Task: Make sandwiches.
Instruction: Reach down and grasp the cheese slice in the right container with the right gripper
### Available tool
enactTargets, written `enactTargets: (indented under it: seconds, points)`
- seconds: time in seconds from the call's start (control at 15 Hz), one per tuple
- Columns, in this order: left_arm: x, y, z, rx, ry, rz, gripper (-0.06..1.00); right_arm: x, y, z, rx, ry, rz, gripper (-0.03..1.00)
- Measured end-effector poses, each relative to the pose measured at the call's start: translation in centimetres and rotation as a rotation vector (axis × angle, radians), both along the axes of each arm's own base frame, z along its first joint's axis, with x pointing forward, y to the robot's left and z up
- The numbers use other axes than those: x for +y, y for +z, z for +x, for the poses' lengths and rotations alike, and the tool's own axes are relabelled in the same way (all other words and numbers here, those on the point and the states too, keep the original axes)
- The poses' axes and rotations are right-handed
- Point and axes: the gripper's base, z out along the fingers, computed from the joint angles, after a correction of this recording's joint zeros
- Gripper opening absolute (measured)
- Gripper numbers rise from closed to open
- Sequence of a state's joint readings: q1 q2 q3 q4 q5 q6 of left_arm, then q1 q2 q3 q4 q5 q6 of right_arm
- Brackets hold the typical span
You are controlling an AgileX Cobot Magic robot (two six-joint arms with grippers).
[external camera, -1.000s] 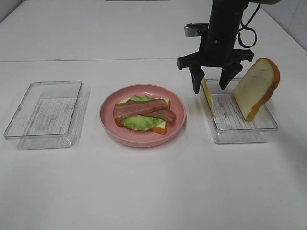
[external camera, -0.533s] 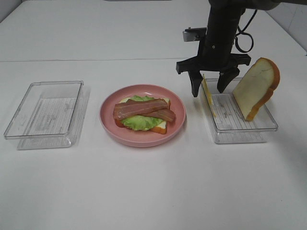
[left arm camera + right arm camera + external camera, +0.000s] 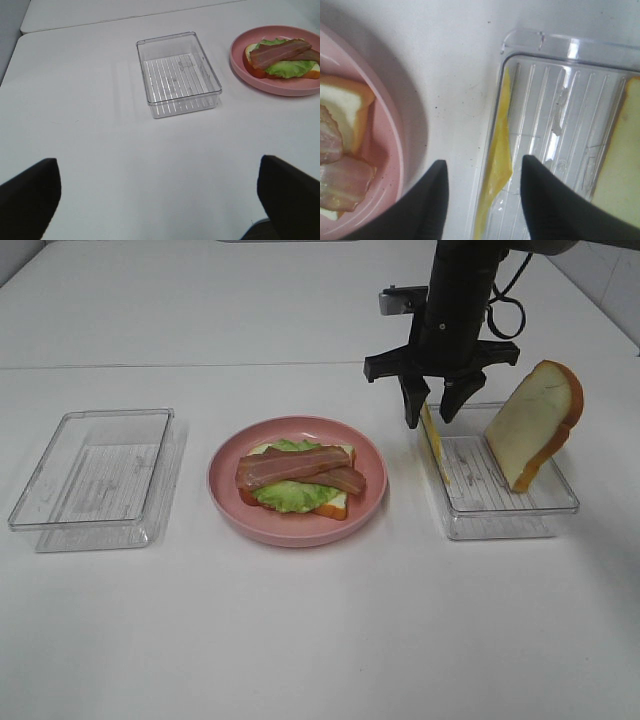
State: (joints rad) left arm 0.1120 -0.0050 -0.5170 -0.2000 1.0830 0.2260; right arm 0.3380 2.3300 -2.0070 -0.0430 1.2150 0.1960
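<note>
At your left a clear tray (image 3: 95,475) sits on the tabletop (image 3: 320,640). The left gripper (image 3: 157,167) hangs back from it, jaws wide apart. On the pink plate (image 3: 222,495) the bacon strips (image 3: 300,468) lie over lettuce (image 3: 285,495) and a bread slice (image 3: 338,504), unchanged. Your right gripper (image 3: 430,420) has narrowed since a second ago. Its jaws now straddle the upright cheese slice (image 3: 433,445) in the right tray (image 3: 500,523), apart and not touching it. The second bread slice (image 3: 535,425) leans at that tray's right end.
</note>
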Motion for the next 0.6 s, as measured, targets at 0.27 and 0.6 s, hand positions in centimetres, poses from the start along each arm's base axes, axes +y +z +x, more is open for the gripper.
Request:
enactTargets:
  seconds: [0.27,0.6]
  points:
    - [0.00,0.00,0.00,0.000,0.000,0.000,0.99,0.03,0.03,0.10,-0.004,-0.002,0.001,0.33]
    - [0.00,0.00,0.00,0.000,0.000,0.000,0.99,0.02,-0.11,0.11,-0.001,-0.010,-0.002,0.33]
